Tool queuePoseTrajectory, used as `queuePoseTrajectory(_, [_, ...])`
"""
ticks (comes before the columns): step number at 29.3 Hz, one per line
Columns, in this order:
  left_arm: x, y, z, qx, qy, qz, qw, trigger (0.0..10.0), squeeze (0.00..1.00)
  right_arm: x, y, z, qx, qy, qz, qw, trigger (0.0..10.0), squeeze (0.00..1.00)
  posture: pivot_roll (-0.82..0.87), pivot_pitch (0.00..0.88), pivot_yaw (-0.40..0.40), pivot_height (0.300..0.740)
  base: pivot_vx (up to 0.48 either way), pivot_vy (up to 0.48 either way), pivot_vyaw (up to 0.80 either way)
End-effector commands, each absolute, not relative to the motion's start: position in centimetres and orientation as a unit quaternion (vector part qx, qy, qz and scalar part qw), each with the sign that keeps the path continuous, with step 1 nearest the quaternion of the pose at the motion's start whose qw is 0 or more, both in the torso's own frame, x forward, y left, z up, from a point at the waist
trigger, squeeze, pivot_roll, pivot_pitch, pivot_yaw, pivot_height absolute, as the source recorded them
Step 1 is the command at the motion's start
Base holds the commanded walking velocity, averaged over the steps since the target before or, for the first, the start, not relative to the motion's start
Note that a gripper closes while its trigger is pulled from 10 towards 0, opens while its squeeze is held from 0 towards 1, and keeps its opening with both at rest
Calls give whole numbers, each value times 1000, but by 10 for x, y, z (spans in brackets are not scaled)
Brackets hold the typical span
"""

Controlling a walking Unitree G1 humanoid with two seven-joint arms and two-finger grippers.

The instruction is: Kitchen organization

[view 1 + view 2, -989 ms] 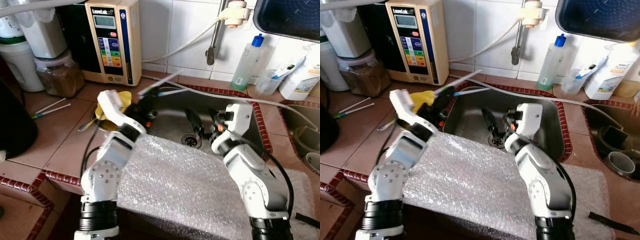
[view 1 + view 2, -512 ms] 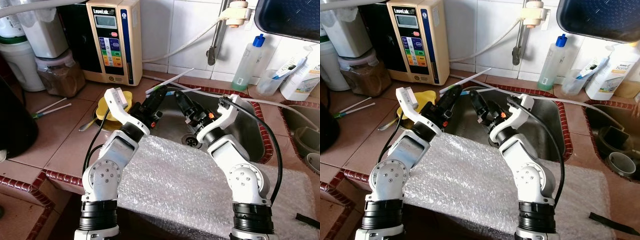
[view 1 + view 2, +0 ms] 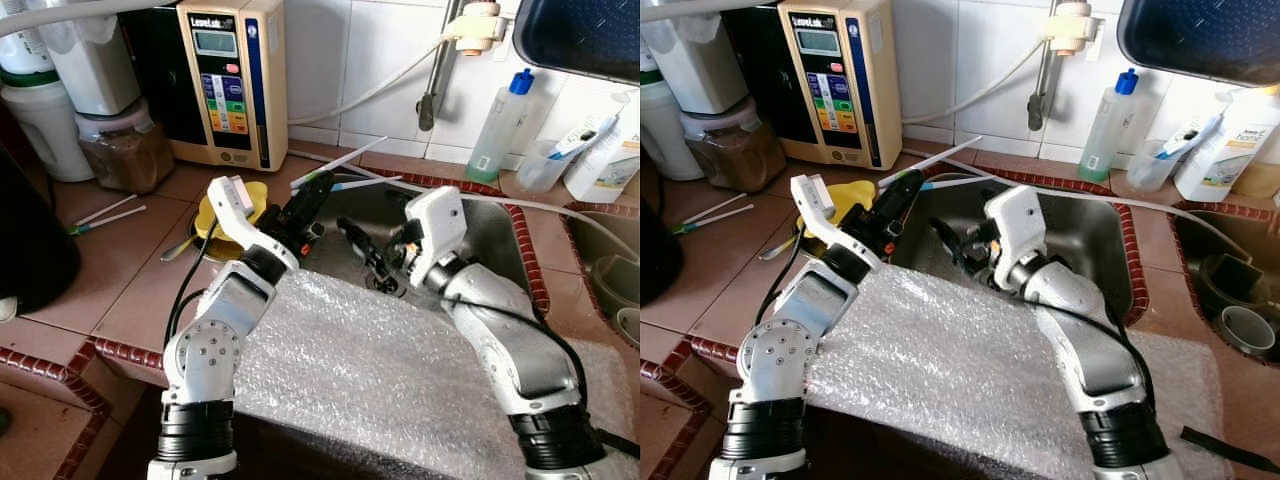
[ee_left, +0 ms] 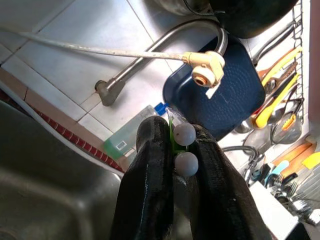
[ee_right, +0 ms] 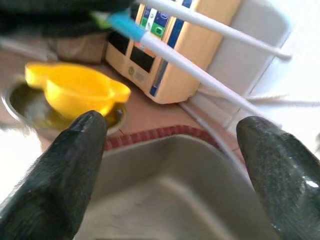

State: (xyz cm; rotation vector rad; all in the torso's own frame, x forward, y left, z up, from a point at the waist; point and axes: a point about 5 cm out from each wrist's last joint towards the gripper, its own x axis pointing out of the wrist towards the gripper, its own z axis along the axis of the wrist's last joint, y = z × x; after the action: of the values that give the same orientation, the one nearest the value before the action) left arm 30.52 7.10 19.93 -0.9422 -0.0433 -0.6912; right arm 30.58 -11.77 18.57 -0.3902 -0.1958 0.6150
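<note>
Bubble wrap sheet [image 3: 400, 370] lies nearest, draped over the front edge of the tabletop [image 3: 120, 300] and the near rim of the sink [image 3: 500, 240], both arms reaching out over it. Left hand [image 3: 308, 197] is raised over the sink's left rim, clenched on a pair of white chopsticks [image 3: 345, 160] with coloured ends, green and blue; the left wrist view shows both round stick ends pinched between its fingers [image 4: 150, 170], sticks pointing out toward the tiled wall. Right hand [image 3: 365, 255] is over the sink basin just beside the left one, fingers spread wide and holding nothing; its wrist view looks along its fingers [image 5: 75, 150] straight at the sticks [image 5: 200, 65] crossing above them. Yellow scoop [image 3: 225, 215] sits in a metal bowl [image 3: 205, 250] on the tabletop left of the sink, another pair of chopsticks [image 3: 105, 213] lying further left. Behind: water filter unit [image 3: 235, 80], tap pipe [image 3: 435, 70], bottle [image 3: 497, 125]. Step in hand looks like a pass of the sticks from left to right, or lining up to put them away. Next move likely needs the right hand lifted to the stick shafts and closed across both before the left lets go; thin sticks could scissor or slip.
</note>
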Motion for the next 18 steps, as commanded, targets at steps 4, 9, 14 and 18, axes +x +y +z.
queuePoseTrajectory(4, [300,62,202,-426,-12,-353,833,0,0,307,-112,185,-266,-138,295,907,10000,0,-4,0,7,740,0,0,0])
queuePoseTrajectory(9, [301,63,198,-421,-3,-345,839,0,0,308,-108,187,-283,-160,281,903,10000,0,-2,0,8,740,0,0,0])
queuePoseTrajectory(14, [301,63,198,-419,0,-346,840,0,0,307,-109,184,-283,-167,275,904,10000,0,-3,0,8,740,0,0,0])
queuePoseTrajectory(18, [304,65,192,-412,9,-321,853,0,0,304,-111,185,-288,-177,269,902,10000,0,-5,0,7,740,0,0,0])
